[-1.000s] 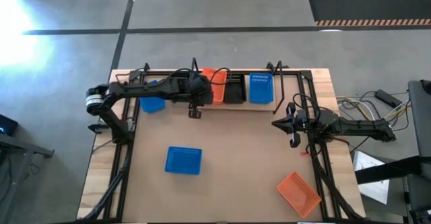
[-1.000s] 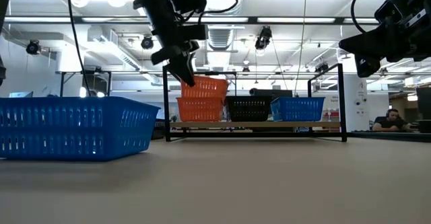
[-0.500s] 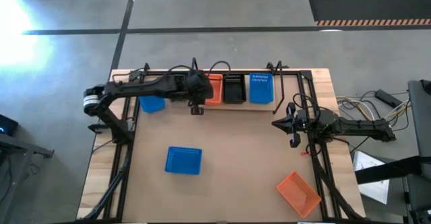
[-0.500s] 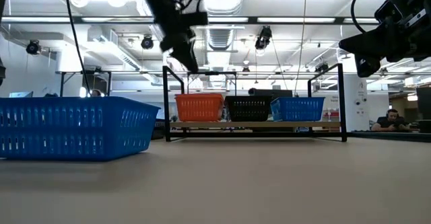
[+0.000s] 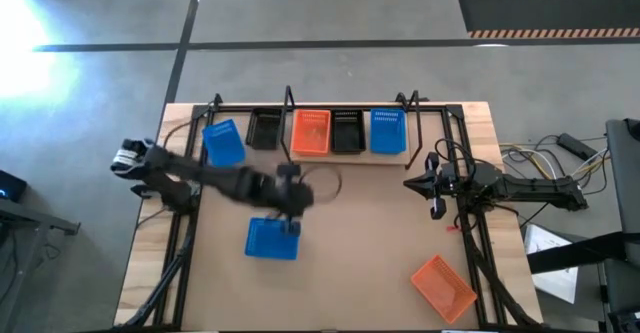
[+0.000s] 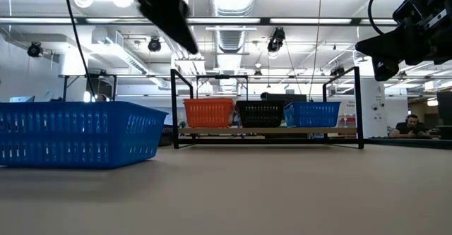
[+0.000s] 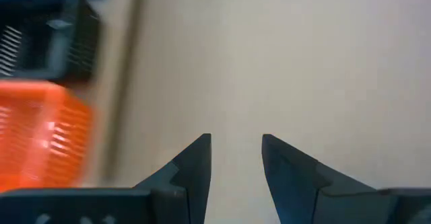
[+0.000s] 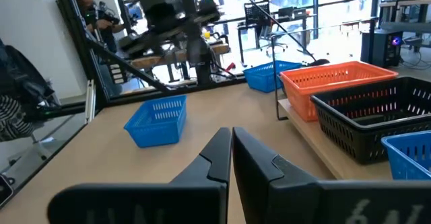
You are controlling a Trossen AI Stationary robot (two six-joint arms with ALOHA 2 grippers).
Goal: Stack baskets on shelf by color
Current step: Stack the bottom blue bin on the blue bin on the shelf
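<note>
The shelf (image 5: 425, 138) runs along the table's far edge. Left of it are a blue basket (image 5: 223, 143) and a black one (image 5: 264, 128); on it stand an orange one (image 5: 311, 133), a black one (image 5: 347, 131) and a blue one (image 5: 388, 131). Another blue basket (image 5: 270, 241) rests on its base at the table's middle left. An orange basket (image 5: 443, 285) lies near the right front corner. My left gripper (image 5: 295, 221) (image 7: 236, 138) hangs open above the table by the loose blue basket's far edge, touching nothing. My right gripper (image 5: 432, 188) (image 8: 231, 150) waits shut at the right, level, above the table.
Black wire posts (image 6: 174, 108) stand upright at the shelf's ends. Bare tabletop (image 5: 370, 233) lies between the loose blue basket and the loose orange one. Cables (image 5: 530, 158) hang off the table's right side. A person (image 6: 412, 125) sits in the room beyond the table.
My left gripper has let go of the orange basket it held tilted over the shelf; that basket now sits level in the orange one below it. The gripper has then swung toward the table's near edge, to the loose blue basket, rolling as it went.
</note>
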